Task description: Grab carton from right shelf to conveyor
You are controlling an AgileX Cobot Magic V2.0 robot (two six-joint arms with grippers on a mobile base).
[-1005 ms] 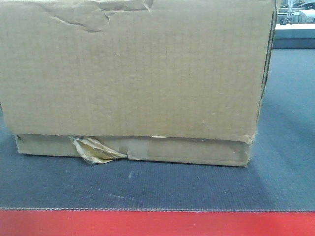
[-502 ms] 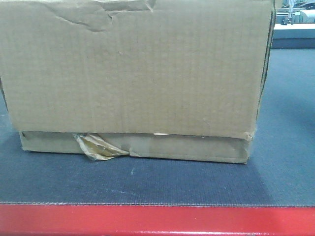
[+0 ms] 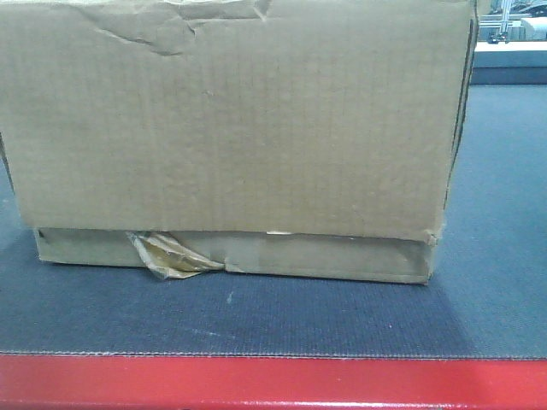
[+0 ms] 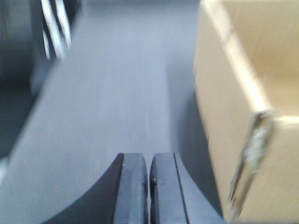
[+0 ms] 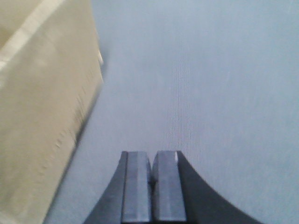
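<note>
One carton (image 3: pixel 231 128) sits on the conveyor (image 3: pixel 256 320) behind its red border strip (image 3: pixel 273 383), crumpled tape (image 3: pixel 167 256) seen only from the front, while wrist views alone show left gripper (image 4: pixel 149 179) and right gripper (image 5: pixel 152 179) clenched empty beside it.

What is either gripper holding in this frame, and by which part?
Nothing. The left gripper and right gripper are both shut on nothing, apart from the carton, which rests on the conveyor.
</note>
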